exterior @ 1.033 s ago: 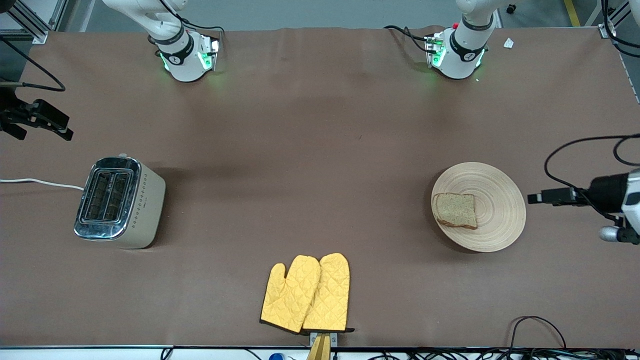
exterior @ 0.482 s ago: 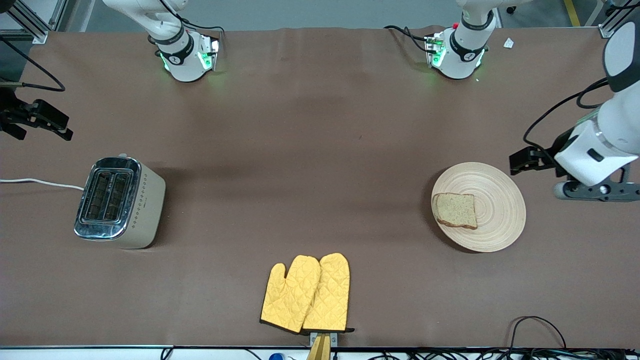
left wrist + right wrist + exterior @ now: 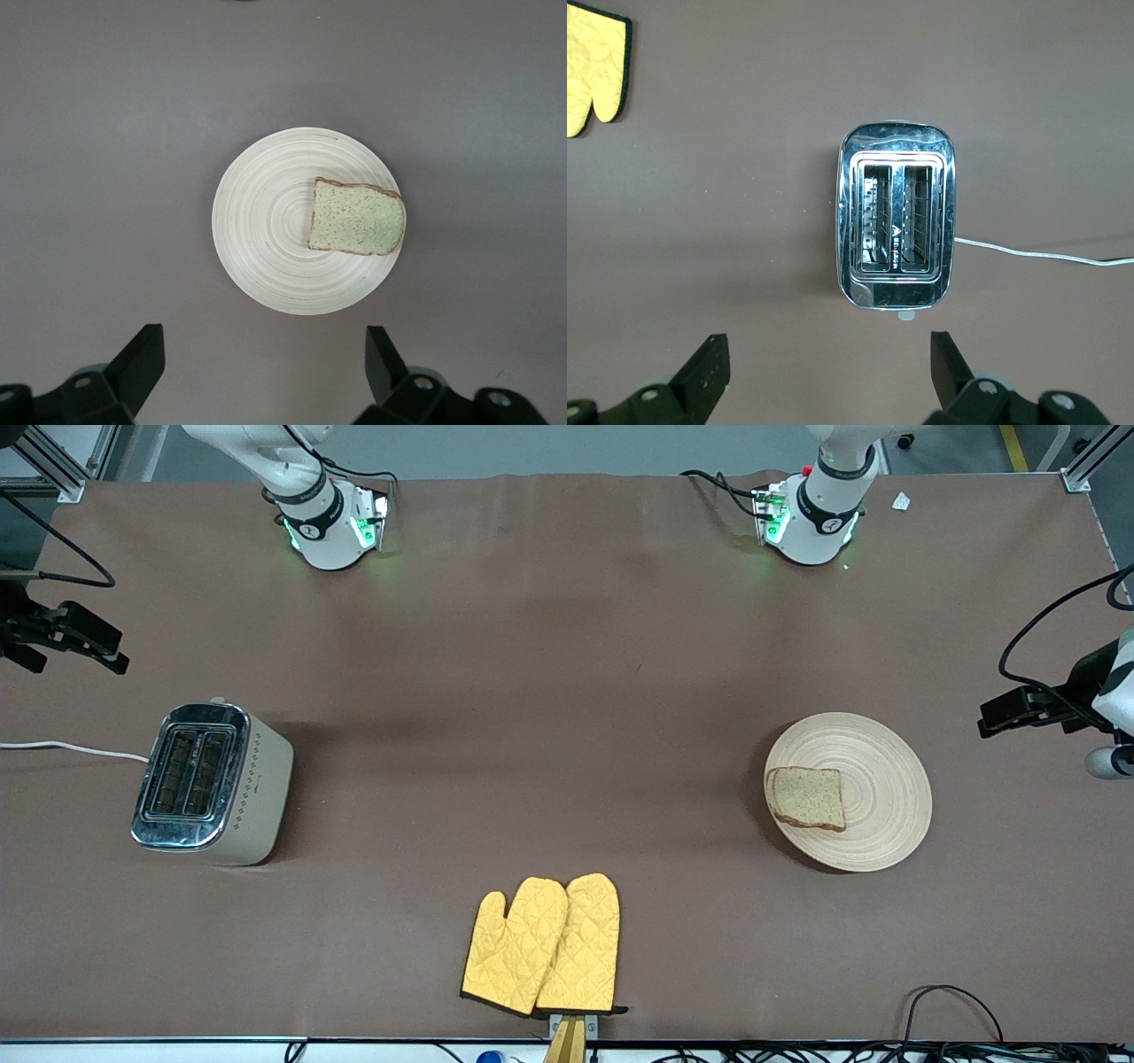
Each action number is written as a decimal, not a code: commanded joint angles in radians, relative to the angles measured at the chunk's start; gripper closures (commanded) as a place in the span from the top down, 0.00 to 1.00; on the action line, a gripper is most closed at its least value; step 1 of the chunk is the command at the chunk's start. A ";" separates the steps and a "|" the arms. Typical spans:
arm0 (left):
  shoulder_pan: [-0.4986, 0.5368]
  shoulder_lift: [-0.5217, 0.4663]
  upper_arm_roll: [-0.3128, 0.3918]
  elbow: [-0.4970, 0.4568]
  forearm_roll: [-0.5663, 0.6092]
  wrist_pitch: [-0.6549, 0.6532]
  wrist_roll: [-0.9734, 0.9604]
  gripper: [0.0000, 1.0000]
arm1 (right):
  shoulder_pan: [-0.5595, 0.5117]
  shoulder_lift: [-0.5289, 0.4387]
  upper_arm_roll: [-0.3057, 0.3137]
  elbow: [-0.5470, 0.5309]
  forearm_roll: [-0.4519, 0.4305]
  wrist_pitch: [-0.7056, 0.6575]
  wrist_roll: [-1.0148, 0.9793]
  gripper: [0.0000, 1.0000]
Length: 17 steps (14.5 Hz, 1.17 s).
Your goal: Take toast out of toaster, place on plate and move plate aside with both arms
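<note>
With both the left pincer [image 3: 264,372] and right pincer [image 3: 830,372] released and high, watch that nudging the plate [image 3: 886,797] doesn't slide the toast [image 3: 806,798], lying at its rim toward the right arm's end, off onto the worktop [image 3: 567,691].

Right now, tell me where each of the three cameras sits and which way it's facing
Front view: high across the table, facing the robots; shows both bases, toaster, oven mitts, plate with toast, left gripper at the left arm's end of the table, right gripper at the other.
Left wrist view: looks straight down on plate and toast; own open fingers show.
Right wrist view: looks straight down into the empty toaster; own open fingers show.
Shared: front and left wrist views both show plate and toast.
</note>
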 commanded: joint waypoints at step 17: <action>-0.223 -0.278 0.243 -0.217 -0.059 -0.022 0.004 1.00 | -0.003 0.004 -0.005 0.010 0.014 -0.007 -0.013 1.00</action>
